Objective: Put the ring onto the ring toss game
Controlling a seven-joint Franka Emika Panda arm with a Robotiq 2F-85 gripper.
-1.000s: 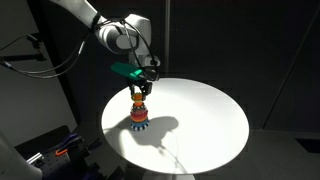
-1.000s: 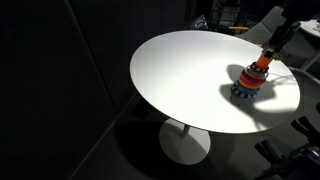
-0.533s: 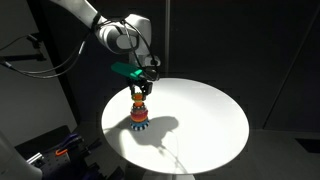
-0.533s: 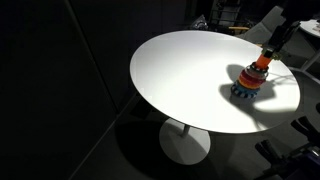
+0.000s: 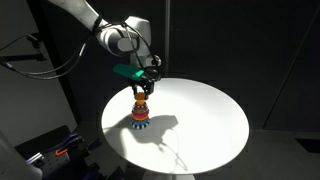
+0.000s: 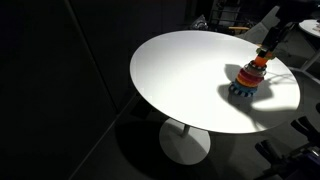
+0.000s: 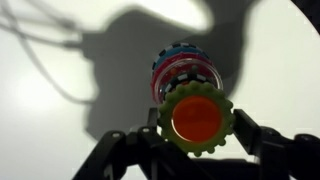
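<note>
Ring [image 7: 166,120], gear-toothed, encircles the cone-shaped ring toss game [image 7: 185,68].

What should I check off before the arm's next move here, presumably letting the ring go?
1. Grip: the yellow-green toothed ring sits between the end effector fingers, which press on its sides: ok.
2. Alignment: the cone-shaped toy of stacked coloured rings lies directly beyond the ring in the wrist view: ok.
3. Ring threaded over the toy's top: an orange disc fills its hole, but depth is unclear: cannot tell.
4. Toy upright on the round white table in both exterior views: ok.
5. Toy standing inside the table's rim: ok.
</note>
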